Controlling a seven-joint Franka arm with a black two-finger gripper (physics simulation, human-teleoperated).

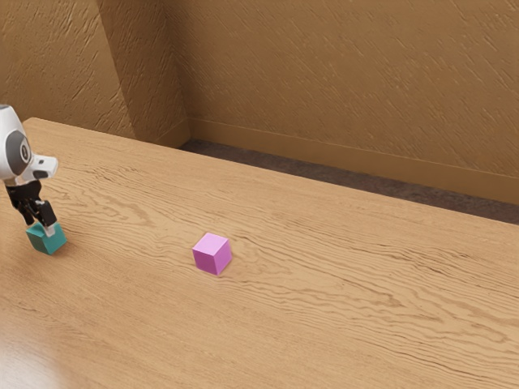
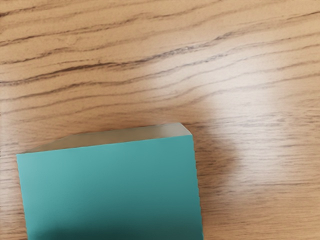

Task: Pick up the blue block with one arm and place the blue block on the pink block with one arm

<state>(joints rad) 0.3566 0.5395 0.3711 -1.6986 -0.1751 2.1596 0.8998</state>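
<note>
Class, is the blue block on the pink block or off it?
Off: the blue block is well apart from the pink block, whose top is bare.

the wrist view crops the blue block (image 2: pixel 110 190).

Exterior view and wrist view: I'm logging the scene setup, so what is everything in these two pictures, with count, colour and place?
blue block: one, blue-green, on the table near the exterior view's left edge, directly under the end effector; also large and close in the wrist view
pink block: one, pink, on the table, apart from the blue block, toward the exterior view's right of it
table: one, light wood grain, under both blocks
wall: textured brown, behind the table
floor: dark strip between table and wall
arm: one, white, at the exterior view's left edge
end effector: one, black, at the blue block's top
</note>
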